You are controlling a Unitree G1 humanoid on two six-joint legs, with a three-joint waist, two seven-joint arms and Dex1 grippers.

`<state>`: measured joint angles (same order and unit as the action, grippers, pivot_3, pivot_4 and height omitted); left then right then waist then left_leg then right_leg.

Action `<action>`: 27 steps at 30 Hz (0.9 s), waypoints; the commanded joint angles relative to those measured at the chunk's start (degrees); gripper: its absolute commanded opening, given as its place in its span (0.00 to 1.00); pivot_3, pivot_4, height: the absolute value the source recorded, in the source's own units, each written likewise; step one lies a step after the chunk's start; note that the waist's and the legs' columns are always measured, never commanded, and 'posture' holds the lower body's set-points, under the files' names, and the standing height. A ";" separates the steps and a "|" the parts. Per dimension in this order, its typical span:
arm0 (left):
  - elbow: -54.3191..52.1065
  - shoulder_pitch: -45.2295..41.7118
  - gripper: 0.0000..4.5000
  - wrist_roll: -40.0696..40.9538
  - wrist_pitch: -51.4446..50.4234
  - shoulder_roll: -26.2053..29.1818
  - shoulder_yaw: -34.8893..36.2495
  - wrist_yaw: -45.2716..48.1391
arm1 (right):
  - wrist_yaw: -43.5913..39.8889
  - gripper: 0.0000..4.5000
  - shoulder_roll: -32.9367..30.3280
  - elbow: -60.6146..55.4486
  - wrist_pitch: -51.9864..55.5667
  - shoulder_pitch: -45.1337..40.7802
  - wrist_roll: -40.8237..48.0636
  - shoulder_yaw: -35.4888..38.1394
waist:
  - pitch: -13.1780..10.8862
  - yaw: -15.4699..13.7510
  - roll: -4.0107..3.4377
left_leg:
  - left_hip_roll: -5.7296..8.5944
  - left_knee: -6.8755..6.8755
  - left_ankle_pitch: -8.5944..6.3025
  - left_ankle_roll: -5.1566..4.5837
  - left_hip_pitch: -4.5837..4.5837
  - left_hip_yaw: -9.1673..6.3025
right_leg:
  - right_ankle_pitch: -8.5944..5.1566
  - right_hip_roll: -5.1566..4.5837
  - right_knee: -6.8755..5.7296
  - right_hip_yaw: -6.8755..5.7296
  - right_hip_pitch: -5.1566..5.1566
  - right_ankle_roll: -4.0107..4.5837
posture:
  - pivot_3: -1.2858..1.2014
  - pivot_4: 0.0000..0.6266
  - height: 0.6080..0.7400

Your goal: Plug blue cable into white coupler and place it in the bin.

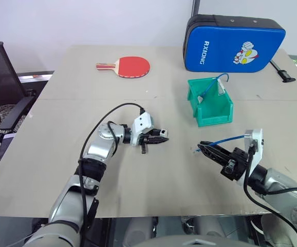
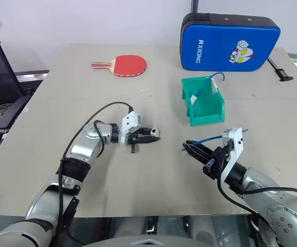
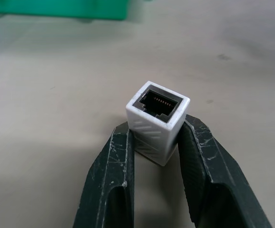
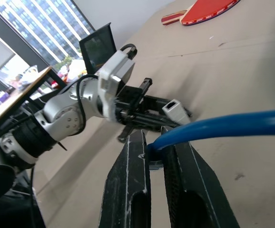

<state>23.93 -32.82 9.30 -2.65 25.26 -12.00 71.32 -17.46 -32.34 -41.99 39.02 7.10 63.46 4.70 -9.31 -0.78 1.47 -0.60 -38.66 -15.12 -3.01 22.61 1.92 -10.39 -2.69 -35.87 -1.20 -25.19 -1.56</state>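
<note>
The white coupler (image 3: pixel 157 121) is clamped between the two black fingers of my left gripper (image 3: pixel 156 129), its dark socket facing up toward the wrist camera. That gripper (image 1: pixel 161 138) hovers low over the middle of the table, pointing right. My right gripper (image 1: pixel 203 148) points left toward it, shut on the blue cable (image 1: pixel 228 139), which trails back over the wrist. In the right wrist view the blue cable (image 4: pixel 223 126) runs out from between the fingers, and the white coupler (image 4: pixel 174 107) sits a short way ahead. The green bin (image 1: pixel 215 118) stands further back on the right.
Inside the bin lies another blue cord (image 1: pixel 212 85) joined to a white piece. A blue padded case (image 1: pixel 233 43) stands behind it at the back right. A red paddle (image 1: pixel 130 66) lies at the back left. A black chair (image 1: pixel 4 77) is off the table's left edge.
</note>
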 commanded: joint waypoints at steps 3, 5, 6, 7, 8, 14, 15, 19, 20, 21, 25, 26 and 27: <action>-10.11 1.92 0.16 0.95 -4.40 -1.76 -2.03 -1.14 | -2.92 0.00 -2.78 -0.75 -1.62 -5.62 -8.95 -2.86 | 0.01 0.00 -0.02 | 0.00 -0.04 0.00 0.00 0.00 0.00 | -0.02 0.00 -0.02 0.01 0.00 -0.02 | 0.52 0.24 0.93; -12.82 2.59 0.16 -0.38 -5.64 -2.68 -3.77 -2.21 | -4.84 0.00 -5.15 0.89 -1.20 -8.74 -13.96 -5.63 | 0.01 -0.02 -0.02 | 0.00 -0.11 0.00 0.00 0.02 -0.02 | -0.02 0.00 -0.02 -0.02 0.01 -0.02 | 0.52 0.24 0.93; -13.73 2.79 0.16 -0.95 -6.03 -2.98 -4.46 -2.72 | -5.57 0.00 -5.83 1.57 -1.02 -9.87 -15.49 -6.59 | 0.01 -0.01 -0.01 | 0.01 -0.11 0.00 0.00 0.02 -0.01 | -0.03 0.00 -0.02 -0.01 0.01 0.00 | 0.52 0.24 0.93; -14.12 2.80 0.16 -1.95 -6.16 -3.33 -5.28 -3.65 | -6.11 0.00 -6.09 2.46 -0.78 -11.23 -16.63 -7.35 | 0.01 -0.04 -0.01 | 0.02 -0.13 0.00 0.00 0.03 -0.02 | -0.05 0.00 -0.01 -0.03 0.01 0.02 | 0.52 0.24 0.93; -13.99 2.59 0.16 -3.12 -6.06 -3.80 -6.21 -4.79 | -6.37 0.00 -6.04 3.74 -0.22 -13.05 -17.31 -8.05 | 0.01 -0.04 0.00 | 0.02 -0.13 0.00 0.00 0.03 -0.03 | -0.06 0.00 -0.01 -0.03 0.01 0.04 | 0.52 0.24 0.93; -11.00 -0.07 0.16 -8.54 -7.51 -7.34 -9.53 -11.42 | -7.85 0.00 -4.93 10.53 4.16 -23.90 -23.08 -13.20 | 0.01 -0.02 -0.01 | 0.04 -0.15 0.00 0.00 0.05 -0.06 | 0.01 0.03 -0.04 -0.06 0.01 0.00 | 0.52 0.24 0.93; -10.86 -0.24 0.16 -8.64 -7.48 -7.41 -9.61 -11.45 | -8.31 0.00 -4.76 10.89 4.50 -24.66 -23.76 -13.94 | 0.01 -0.02 -0.01 | 0.03 -0.15 0.00 0.00 0.07 -0.12 | 0.05 0.03 -0.04 -0.12 0.01 0.07 | 0.52 0.24 0.93; -10.53 -0.57 0.16 -8.56 -7.18 -7.41 -9.86 -11.59 | -9.79 0.00 -4.26 12.13 5.83 -25.84 -26.39 -16.30 | 0.01 0.00 -0.01 | 0.02 -0.15 0.00 -0.01 0.14 -0.25 | 0.10 0.04 -0.03 -0.25 0.00 0.15 | 0.52 0.24 0.93; -10.48 -0.58 0.16 -8.49 -7.16 -7.38 -9.79 -11.60 | -10.45 0.00 -4.61 12.50 5.81 -25.70 -27.60 -17.18 | 0.01 -0.01 -0.01 | 0.02 -0.15 0.00 -0.01 0.15 -0.25 | 0.10 0.03 -0.03 -0.26 0.01 0.15 | 0.52 0.24 0.93; -10.45 -0.58 0.16 -8.44 -7.18 -7.38 -9.73 -11.62 | -10.99 0.00 -4.87 12.89 5.66 -25.47 -28.71 -17.77 | 0.01 -0.01 -0.01 | 0.02 -0.15 0.00 -0.01 0.16 -0.26 | 0.10 0.02 -0.03 -0.27 0.01 0.15 | 0.52 0.24 0.93; -10.54 -0.40 0.16 -8.17 -7.20 -7.20 -9.55 -11.36 | -12.27 0.00 -4.75 14.82 5.10 -24.56 -31.83 -18.18 | 0.02 0.01 -0.01 | 0.04 -0.18 0.00 -0.01 0.16 -0.26 | 0.10 0.00 -0.02 -0.27 0.02 0.14 | 0.52 0.24 0.93; -10.53 -0.38 0.16 -8.12 -7.16 -7.17 -9.55 -11.27 | -12.48 0.00 -4.61 15.24 4.99 -24.43 -32.55 -18.21 | 0.02 0.01 -0.01 | 0.04 -0.19 0.00 -0.01 0.15 -0.26 | 0.10 0.00 -0.03 -0.28 0.02 0.13 | 0.52 0.24 0.93; -10.52 -0.38 0.16 -8.08 -7.12 -7.15 -9.57 -11.19 | -12.67 0.00 -4.58 15.64 4.82 -24.34 -33.35 -18.37 | 0.02 0.01 -0.01 | 0.03 -0.20 0.00 -0.01 0.14 -0.26 | 0.09 0.01 -0.03 -0.28 0.02 0.12 | 0.52 0.24 0.93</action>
<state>14.32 -32.62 0.64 -10.24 18.00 -22.07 59.73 -29.94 -36.63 -27.58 43.45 -17.87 31.97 -13.15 -9.29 -0.76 1.45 -0.57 -38.85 -15.12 -3.02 22.75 1.65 -10.32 -2.68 -35.91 -1.49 -25.16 -1.47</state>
